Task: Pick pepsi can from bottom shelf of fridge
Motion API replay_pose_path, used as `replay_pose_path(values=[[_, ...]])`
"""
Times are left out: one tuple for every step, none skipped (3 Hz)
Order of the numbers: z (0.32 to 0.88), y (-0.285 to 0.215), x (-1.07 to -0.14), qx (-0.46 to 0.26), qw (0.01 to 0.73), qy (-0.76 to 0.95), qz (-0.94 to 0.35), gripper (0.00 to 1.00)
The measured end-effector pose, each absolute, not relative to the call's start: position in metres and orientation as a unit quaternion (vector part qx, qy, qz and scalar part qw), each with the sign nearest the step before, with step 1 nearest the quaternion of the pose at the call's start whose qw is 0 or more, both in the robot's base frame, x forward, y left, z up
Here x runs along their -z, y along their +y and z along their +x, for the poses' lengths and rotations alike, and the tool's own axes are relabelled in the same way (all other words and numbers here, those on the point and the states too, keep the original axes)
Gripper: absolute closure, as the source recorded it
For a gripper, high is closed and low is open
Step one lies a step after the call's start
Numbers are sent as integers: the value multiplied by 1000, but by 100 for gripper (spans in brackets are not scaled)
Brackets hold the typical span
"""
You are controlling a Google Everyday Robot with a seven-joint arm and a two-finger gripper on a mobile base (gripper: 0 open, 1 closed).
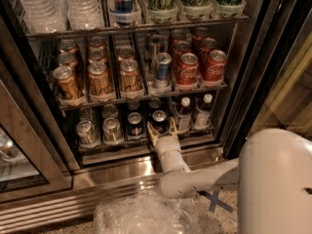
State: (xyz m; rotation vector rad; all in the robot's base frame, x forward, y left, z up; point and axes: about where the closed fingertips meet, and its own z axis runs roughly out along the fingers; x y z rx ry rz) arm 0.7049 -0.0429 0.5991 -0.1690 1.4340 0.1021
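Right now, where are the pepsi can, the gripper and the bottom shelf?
pepsi can (159, 116), camera view: silver top.
gripper (162, 128), camera view: gap between fingertips, before pepsi can.
bottom shelf (112, 147), camera view: front rail.

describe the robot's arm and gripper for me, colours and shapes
The gripper, at the front rail of the bottom shelf, has two short tan fingers that taper to points and stand open. Behind it is a cream cylindrical wrist, then a smooth white arm of rounded tubes with a bulbous elbow. A large white rounded shell fills the lower right. No cables or markings show.
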Motion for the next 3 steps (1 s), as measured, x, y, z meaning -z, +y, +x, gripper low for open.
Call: replay_pose_path(values=[[718, -44, -592, -48, 744, 663, -73, 35], [729, -43, -590, -50, 743, 663, -71, 54], [730, -39, -592, -54, 746, 660, -70, 69]])
